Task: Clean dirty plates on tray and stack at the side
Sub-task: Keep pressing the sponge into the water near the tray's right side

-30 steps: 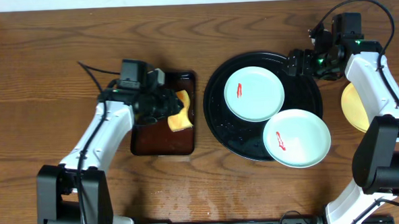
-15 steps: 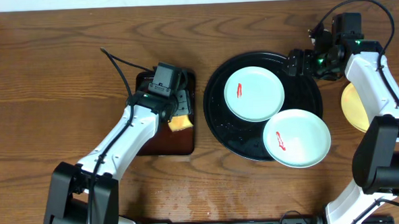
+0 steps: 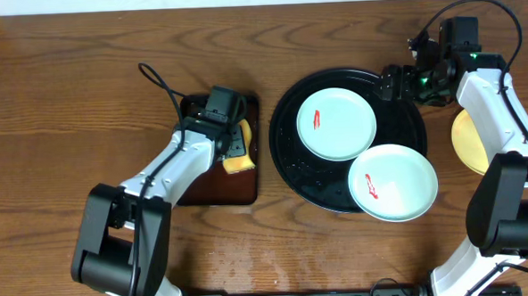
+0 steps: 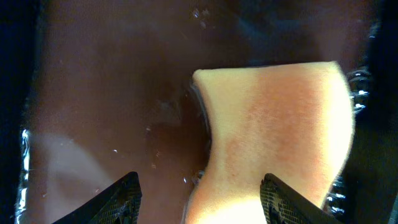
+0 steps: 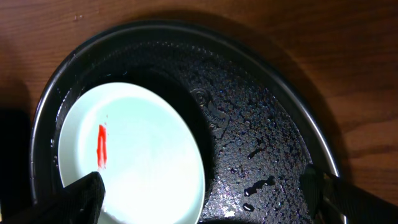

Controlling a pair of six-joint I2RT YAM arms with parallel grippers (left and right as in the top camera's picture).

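Observation:
Two pale mint-white plates with red smears lie on the black tray (image 3: 293, 169): one (image 3: 336, 122) at the upper left, one (image 3: 392, 182) at the lower right overhanging the rim. The pale yellow plate (image 3: 466, 141) lies on the table to the right, partly behind my right arm. My right gripper (image 3: 395, 82) is open above the tray's far right part; its wrist view shows the upper plate (image 5: 137, 162) and the wet tray floor (image 5: 261, 143). My left gripper (image 3: 237, 140) is open over the yellow sponge (image 4: 280, 124) in the brown tray (image 3: 208, 186), the right finger above it and the left finger to its left.
The rectangular dark-brown tray holds water around the sponge (image 3: 239, 160). The wooden table (image 3: 66, 103) extends left and in front. A cable (image 3: 159, 86) loops above my left arm.
My left arm has lowered and turned and now sits over the sponge. My right arm and the plates have not moved.

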